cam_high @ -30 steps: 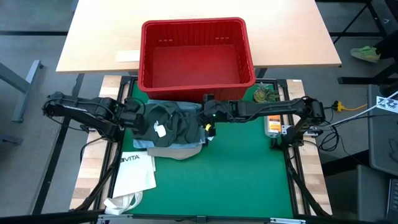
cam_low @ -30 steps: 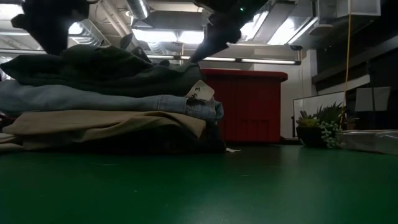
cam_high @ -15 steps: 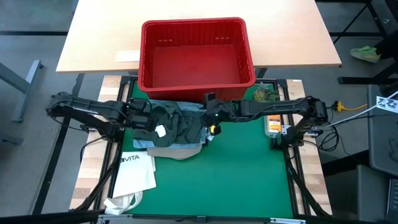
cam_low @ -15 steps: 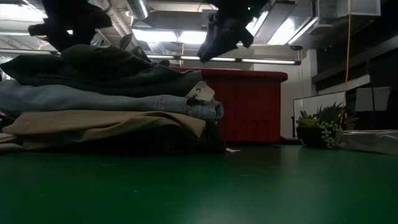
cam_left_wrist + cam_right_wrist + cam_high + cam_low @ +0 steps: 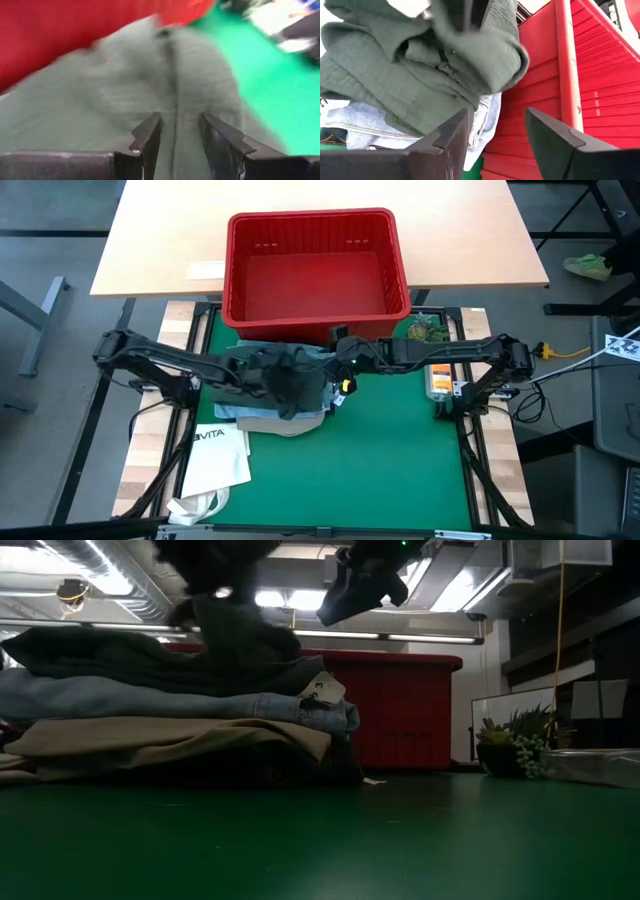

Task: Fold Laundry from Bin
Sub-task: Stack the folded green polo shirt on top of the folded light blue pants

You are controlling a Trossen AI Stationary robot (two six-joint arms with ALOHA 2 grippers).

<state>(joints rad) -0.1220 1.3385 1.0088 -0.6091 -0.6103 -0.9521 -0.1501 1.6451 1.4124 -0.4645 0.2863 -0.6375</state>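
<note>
Hovering over the stacked garments, the left gripper point(image 5: 268, 380) is seen pressed into the crumpled dark green cloth piece point(image 5: 285, 378) at the top of the pile; in the left wrist view its two dark fingers point(image 5: 146, 141) stand a narrow gap apart with green fabric filling the space between and ahead of them, though a firm pinch cannot be told. Beneath that gripper the pile is layered: dark green piece uppermost, folded light blue jeans point(image 5: 180, 698) under it, then khaki trousers point(image 5: 160, 738), with a dark garment lowest, all resting on the green table mat point(image 5: 400, 450). The right gripper point(image 5: 340, 362) is held just beside the pile's far right corner, raised clear of the cloth, its fingers point(image 5: 451, 136) spread wide and holding nothing. Directly beyond both grippers the red slotted plastic basket point(image 5: 238, 280) is seen, its near wall touching the pile's back edge and no garment visible inside. A white "VITA" tote bag point(image 5: 220, 455) lies on the mat, nearer than the left gripper.
</note>
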